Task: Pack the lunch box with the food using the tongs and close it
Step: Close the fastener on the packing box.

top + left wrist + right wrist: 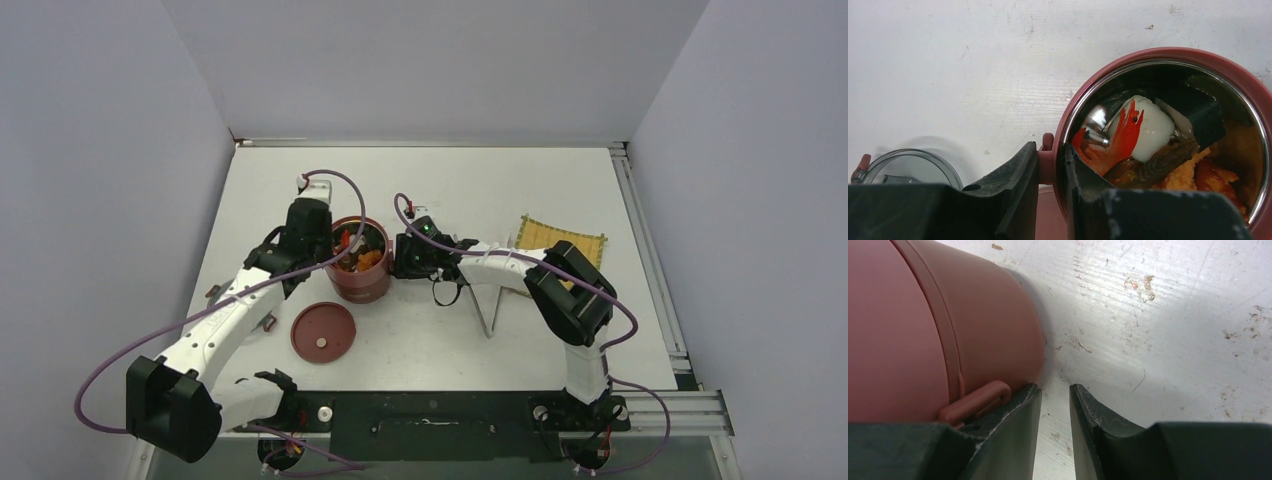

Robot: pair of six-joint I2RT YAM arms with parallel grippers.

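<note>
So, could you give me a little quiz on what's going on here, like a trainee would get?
1. True or false: the lid sits on the lunch box.
2. What does the left gripper grip? A) the tongs B) the lunch box's rim C) the mat
3. What is between the right gripper's fingers?

Key:
1. False. The lid lies on the table, in front of the open lunch box.
2. B. One finger is inside the rim and one outside.
3. Nothing. The gripper is open beside the lunch box, over bare table.
</note>
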